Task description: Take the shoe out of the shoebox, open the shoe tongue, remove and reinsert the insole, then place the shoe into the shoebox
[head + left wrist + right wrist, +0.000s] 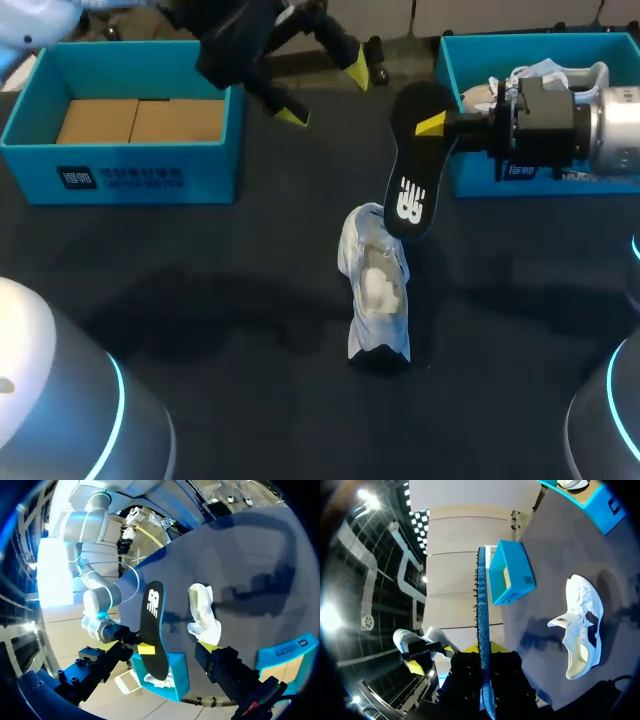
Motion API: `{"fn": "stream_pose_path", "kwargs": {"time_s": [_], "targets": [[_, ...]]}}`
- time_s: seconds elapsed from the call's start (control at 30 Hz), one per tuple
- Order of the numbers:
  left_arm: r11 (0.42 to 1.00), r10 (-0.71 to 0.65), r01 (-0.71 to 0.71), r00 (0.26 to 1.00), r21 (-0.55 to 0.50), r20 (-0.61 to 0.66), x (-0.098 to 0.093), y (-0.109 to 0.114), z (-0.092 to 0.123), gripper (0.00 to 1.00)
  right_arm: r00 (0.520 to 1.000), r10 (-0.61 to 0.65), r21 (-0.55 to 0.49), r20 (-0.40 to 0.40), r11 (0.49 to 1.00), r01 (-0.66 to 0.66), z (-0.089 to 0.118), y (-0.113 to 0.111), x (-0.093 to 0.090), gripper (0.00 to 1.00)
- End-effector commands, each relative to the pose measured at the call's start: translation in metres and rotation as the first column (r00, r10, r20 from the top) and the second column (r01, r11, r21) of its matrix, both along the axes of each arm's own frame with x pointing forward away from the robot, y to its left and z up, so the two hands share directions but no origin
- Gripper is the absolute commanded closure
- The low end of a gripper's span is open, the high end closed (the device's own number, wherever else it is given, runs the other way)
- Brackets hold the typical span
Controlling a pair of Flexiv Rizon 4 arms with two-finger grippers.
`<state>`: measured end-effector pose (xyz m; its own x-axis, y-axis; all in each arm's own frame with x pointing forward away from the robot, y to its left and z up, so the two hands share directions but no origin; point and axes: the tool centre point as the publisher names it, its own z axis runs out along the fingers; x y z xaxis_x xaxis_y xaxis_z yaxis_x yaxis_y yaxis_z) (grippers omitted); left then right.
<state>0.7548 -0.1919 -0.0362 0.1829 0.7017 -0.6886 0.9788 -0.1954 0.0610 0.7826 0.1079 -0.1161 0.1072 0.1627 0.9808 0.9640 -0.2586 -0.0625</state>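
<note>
Right pincer (432,125) is clamped on the black insole (412,170), which is held roughly flat, well above the shoe (378,290). Shoe lies on the desk (200,300), long axis running toward the robot. Left pincer (323,93), fingers apart, sits farther off.

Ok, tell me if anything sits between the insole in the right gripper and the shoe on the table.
Nothing visible does. The insole, held in the right gripper, is well above the white shoe, with only open space between them. The left gripper is open and well off to one side.
</note>
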Motion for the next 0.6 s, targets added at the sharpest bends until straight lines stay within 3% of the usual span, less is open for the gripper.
{"fn": "stream_pose_path", "kwargs": {"time_s": [0.03, 0.53, 0.6], "targets": [[0.956, -0.021, 0.006, 0.999, -0.293, -0.048, -0.0023, 0.0026, -0.0072, 0.00, 1.000, -0.005, -0.002, -0.002, 1.000, 0.005, 0.0005, 0.0000, -0.0040, 1.00], [0.956, -0.021, 0.006, 0.999, -0.293, -0.048, -0.0023, 0.0026, -0.0072, 0.00, 1.000, 0.024, 0.032, -0.015, 0.999, -0.024, -0.0083, -0.0058, -0.0067, 1.00], [0.936, -0.003, -0.022, 0.997, -0.352, -0.071, 0.0009, 0.0009, -0.0099, 0.00, 0.999, 0.029, 0.032, -0.014, 0.999, -0.029, -0.0081, -0.0063, -0.0056, 1.00]]}}
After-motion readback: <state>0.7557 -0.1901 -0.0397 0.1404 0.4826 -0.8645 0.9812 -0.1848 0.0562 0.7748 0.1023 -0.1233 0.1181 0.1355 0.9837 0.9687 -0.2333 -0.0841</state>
